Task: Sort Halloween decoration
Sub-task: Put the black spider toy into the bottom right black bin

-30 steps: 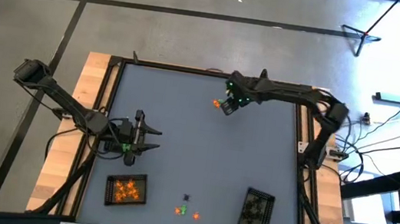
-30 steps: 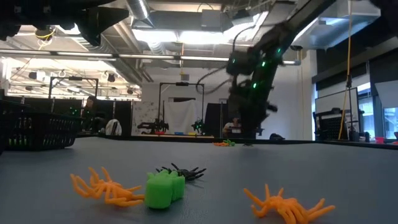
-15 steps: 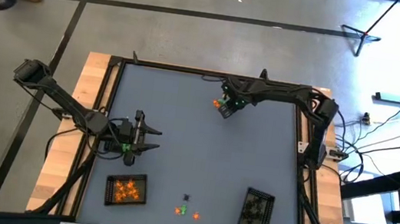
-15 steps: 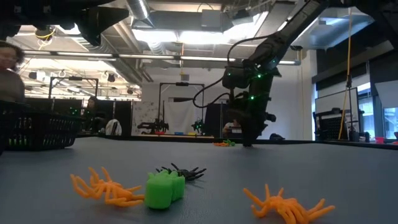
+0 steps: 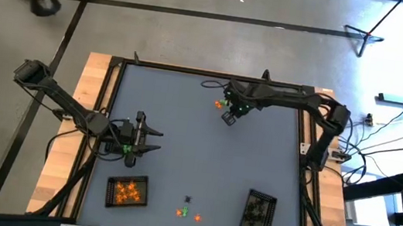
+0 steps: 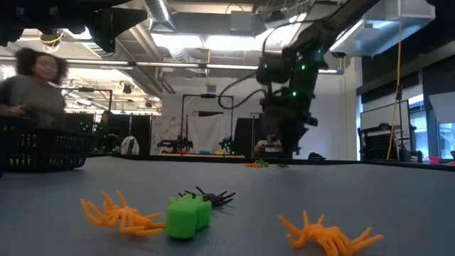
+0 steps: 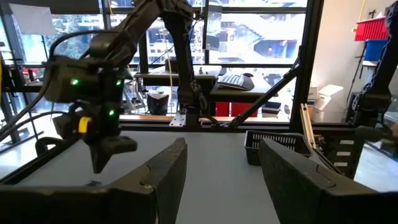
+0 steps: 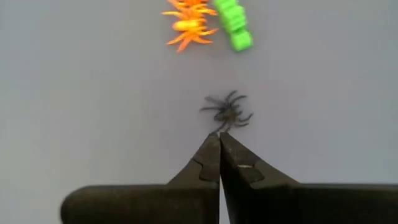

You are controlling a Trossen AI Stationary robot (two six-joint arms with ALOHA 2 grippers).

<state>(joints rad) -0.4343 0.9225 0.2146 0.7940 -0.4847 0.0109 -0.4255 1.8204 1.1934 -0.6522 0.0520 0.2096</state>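
Observation:
The Halloween decoration is scattered. An orange spider (image 8: 189, 25) and a green trinket (image 8: 235, 23) lie on the grey table (image 5: 184, 126) at its far side. Just on the near side of them a black spider (image 8: 227, 114) sits at the tips of my right gripper (image 8: 219, 135), which is shut and points steeply down (image 5: 228, 119). Near the front edge lie orange spiders (image 6: 121, 213), a green trinket (image 6: 186, 215) and a black spider (image 6: 211, 195). My left gripper (image 5: 157, 141) waits open and level over the table's left side. My right gripper holds nothing and has the black spider just off the very tips of its two shut fingers, coming from above and pointing steeply down. The spider lies on the table past the tips. In the low view the tips (image 6: 284, 151) stand a little above the table.
A black mesh tray with orange trinkets (image 5: 127, 191) stands front left, and another with dark trinkets (image 5: 258, 212) front right. A person (image 6: 32, 85) walks past beyond the table's far left.
My right gripper has shut from open. It dipped to the table beside the orange and green trinkets, then rose and moved a little toward the near edge, to the black spider on the table. A person has walked across the floor behind the table.

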